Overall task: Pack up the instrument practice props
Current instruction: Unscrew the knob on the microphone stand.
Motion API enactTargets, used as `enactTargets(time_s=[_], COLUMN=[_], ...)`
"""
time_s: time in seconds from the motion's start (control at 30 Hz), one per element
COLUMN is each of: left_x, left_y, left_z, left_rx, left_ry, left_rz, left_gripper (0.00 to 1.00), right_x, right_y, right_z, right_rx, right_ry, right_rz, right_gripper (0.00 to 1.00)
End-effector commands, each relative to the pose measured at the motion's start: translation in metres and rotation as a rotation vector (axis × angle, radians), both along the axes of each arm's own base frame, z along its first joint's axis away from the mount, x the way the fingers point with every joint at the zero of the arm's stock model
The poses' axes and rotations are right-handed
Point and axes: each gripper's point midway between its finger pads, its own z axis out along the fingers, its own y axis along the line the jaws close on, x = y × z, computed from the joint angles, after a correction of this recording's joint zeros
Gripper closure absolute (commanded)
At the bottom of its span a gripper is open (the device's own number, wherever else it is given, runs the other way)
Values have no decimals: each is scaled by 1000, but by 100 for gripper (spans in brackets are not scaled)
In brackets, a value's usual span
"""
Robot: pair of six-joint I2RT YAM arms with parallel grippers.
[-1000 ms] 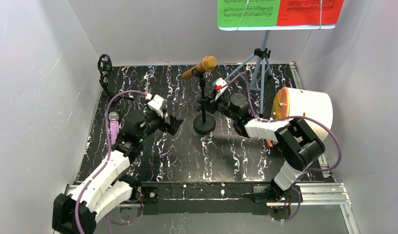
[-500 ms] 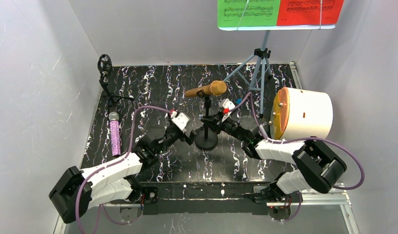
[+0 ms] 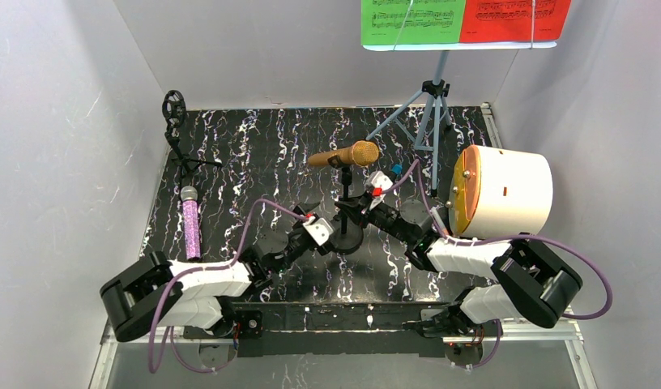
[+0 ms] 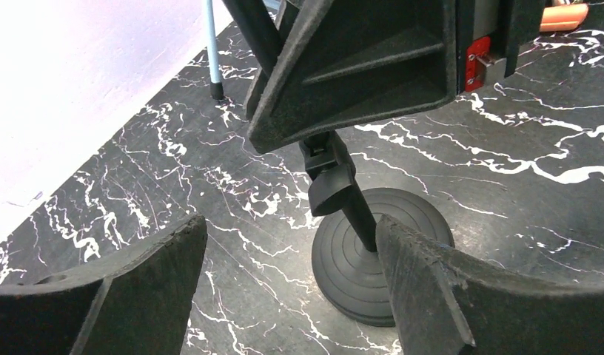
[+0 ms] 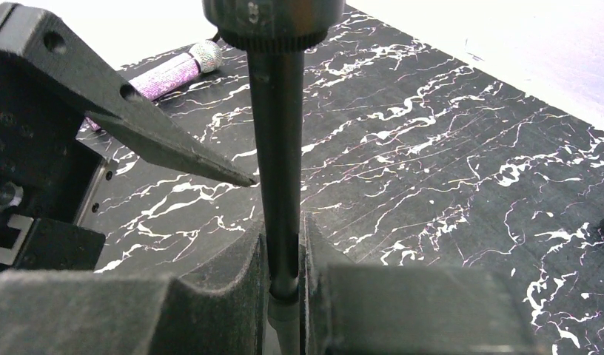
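1. The green sheet and red sheet carry printed music staves and small headings, too small to read. They sit side by side on a pale blue rack whose thin tripod legs stand at the table's back right.
2. The gold mic, metallic with a rounded head, lies across the top of a thin black stand near the table's middle.
3. The right gripper is clamped on the stand's smooth round pole, its grainy black pads pressed to both sides.
4. The left gripper has its fingers spread wide, low by the stand's round, ridged base, holding nothing.
5. The purple mic, glittery with a silver head, lies flat near the left edge.
6. A second stand, black with a ring-shaped clip, stands in the back left corner.
7. A white cylinder with an orange face lies on its side at the right.
8. The table is black with white marble veins.
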Motion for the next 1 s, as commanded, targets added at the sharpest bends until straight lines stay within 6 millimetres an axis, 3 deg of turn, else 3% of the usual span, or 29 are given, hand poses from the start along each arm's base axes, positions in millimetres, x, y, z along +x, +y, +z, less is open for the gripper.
enactTargets(time_s=[0.0, 0.4, 0.83, 0.97], left_x=[8, 3, 2, 3], left_y=[-8, -23, -27, -26], left_z=[24, 16, 12, 7], left_rx=[-39, -90, -120, -101], left_ry=[-109, -59, -34, -32], left_rz=[34, 32, 29, 31], left_gripper=[21, 42, 55, 66], right_x=[1, -4, -6, -5], right_y=[-2, -5, -3, -2], right_z=[43, 44, 36, 35], right_rx=[103, 125, 98, 96], right_ry=[-125, -157, -180, -179], right_rz=[-26, -66, -97, -99], right_gripper=[99, 99, 99, 99])
